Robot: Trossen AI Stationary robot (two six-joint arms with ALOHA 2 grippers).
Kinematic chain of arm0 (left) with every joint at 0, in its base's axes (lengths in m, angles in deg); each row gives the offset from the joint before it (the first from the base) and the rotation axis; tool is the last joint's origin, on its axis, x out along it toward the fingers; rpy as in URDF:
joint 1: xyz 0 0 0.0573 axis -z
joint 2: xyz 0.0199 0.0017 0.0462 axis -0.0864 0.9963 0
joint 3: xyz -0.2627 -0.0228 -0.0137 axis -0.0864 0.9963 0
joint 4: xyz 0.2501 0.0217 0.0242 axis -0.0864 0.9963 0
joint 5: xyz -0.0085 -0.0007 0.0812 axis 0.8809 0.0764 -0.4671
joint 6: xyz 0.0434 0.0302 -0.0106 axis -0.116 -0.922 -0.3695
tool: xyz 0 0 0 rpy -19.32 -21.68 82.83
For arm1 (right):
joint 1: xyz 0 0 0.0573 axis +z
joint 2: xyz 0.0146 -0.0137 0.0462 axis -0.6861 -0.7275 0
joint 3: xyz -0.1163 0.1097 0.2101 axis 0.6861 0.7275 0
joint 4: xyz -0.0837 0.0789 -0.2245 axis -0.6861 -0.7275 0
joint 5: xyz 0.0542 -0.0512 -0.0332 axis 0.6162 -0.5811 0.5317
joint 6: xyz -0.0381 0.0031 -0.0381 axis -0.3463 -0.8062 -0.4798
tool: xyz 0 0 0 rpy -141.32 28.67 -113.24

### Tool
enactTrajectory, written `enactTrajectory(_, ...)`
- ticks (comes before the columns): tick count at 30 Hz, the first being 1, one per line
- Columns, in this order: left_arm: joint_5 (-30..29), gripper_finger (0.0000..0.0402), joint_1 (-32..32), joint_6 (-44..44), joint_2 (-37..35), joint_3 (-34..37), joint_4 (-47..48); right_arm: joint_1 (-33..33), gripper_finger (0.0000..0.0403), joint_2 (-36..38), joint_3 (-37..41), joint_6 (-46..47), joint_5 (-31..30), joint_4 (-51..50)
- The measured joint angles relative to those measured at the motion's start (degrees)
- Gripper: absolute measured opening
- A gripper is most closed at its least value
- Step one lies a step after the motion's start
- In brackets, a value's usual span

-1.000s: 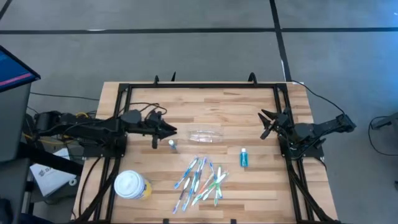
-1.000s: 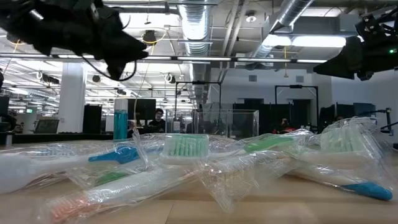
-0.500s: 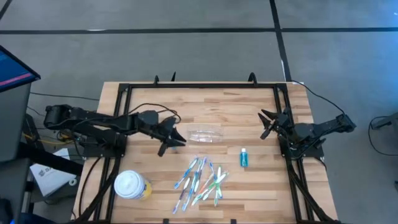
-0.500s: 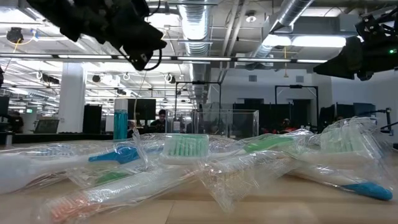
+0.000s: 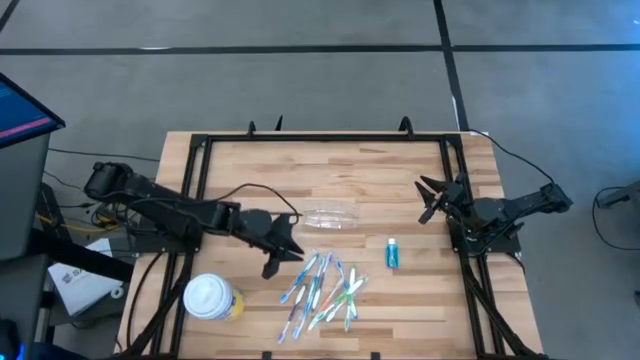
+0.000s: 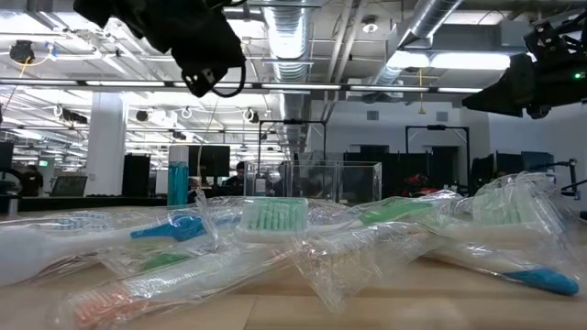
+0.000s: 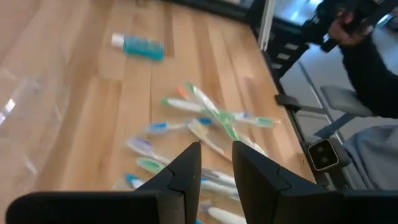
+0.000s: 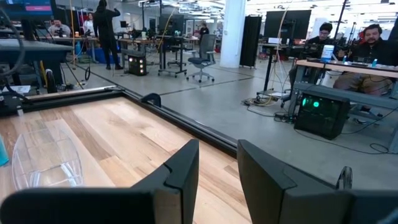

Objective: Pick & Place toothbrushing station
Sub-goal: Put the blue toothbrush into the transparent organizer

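The toothbrushing station, a clear oblong holder, lies on the wooden table near its middle; it also shows in the right wrist view. My left gripper hovers open just left of the holder's near side, pointing at a pile of wrapped toothbrushes. In the left wrist view its fingers stand apart with nothing between them. My right gripper waits open at the table's right edge, level, with nothing in it.
A blue toothpaste tube lies right of the toothbrushes. A yellow cup with a white lid stands at the near left. A black frame runs round the tabletop. People sit at desks in the room beyond.
My left gripper has swung out from the table's left side toward the right and near edges, ending above the edge of the toothbrush pile, and has turned toward the near right. The gap between its fingers looks the same. Nothing on the table has moved.
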Motion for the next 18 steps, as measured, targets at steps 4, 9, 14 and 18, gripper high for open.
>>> enactTrajectory(4,-1.64,0.0085,1.23,6.26,3.1,-3.17,5.16,0.0,0.0101,0.01,0.0,0.0,-0.02,0.04)
enactTrajectory(9,-1.66,0.0085,2.4,11.43,6.56,-5.51,8.56,0.01,0.0101,0.01,0.0,0.0,-0.02,-0.01)
enactTrajectory(14,-1.45,0.0085,3.81,15.17,8.97,-6.17,8.76,0.0,0.0101,-0.01,0.0,0.0,-0.01,-0.02)
enactTrajectory(18,-1.43,0.0085,4.97,18.64,10.39,-6.22,8.79,0.0,0.0101,0.02,0.0,0.0,-0.02,0.02)
